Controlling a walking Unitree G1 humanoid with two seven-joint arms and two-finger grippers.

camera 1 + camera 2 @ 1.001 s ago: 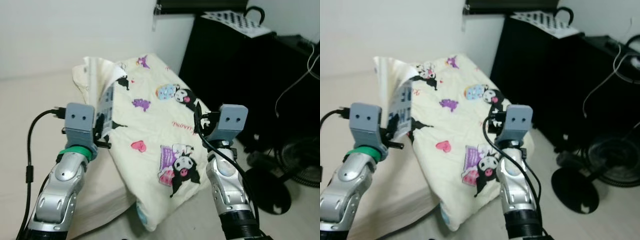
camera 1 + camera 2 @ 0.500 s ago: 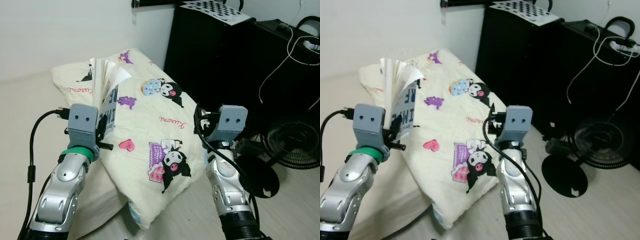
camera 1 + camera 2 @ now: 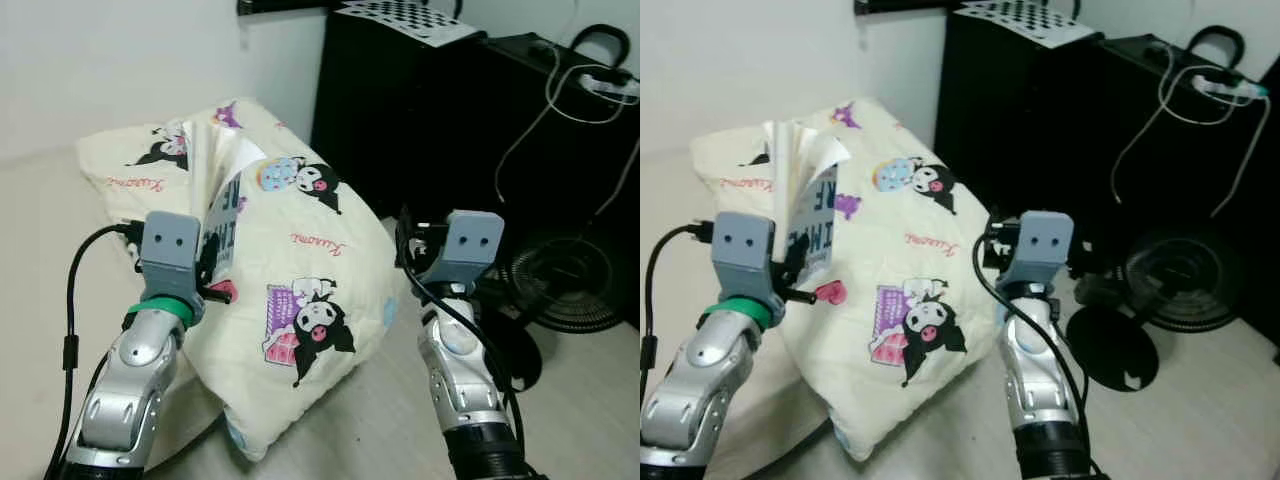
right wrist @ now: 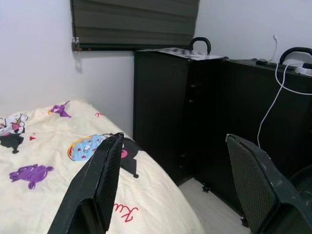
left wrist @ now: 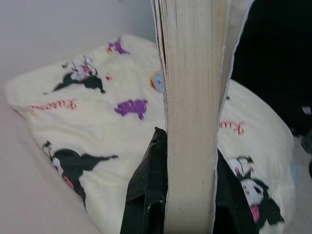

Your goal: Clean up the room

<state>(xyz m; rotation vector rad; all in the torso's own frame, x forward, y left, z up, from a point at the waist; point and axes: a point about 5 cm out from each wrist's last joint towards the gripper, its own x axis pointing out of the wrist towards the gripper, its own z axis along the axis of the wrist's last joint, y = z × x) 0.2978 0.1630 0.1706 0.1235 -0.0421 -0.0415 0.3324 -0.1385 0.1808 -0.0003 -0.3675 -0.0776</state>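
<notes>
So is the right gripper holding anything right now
No, the right gripper is open, with nothing between its fingers; past it lie the cartoon-print pillow and the black cabinet.

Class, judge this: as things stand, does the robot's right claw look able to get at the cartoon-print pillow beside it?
Probably yes. The right claw is open and holds nothing, and the pillow lies just to its left with nothing between them. The left claw is shut on a book.
</notes>
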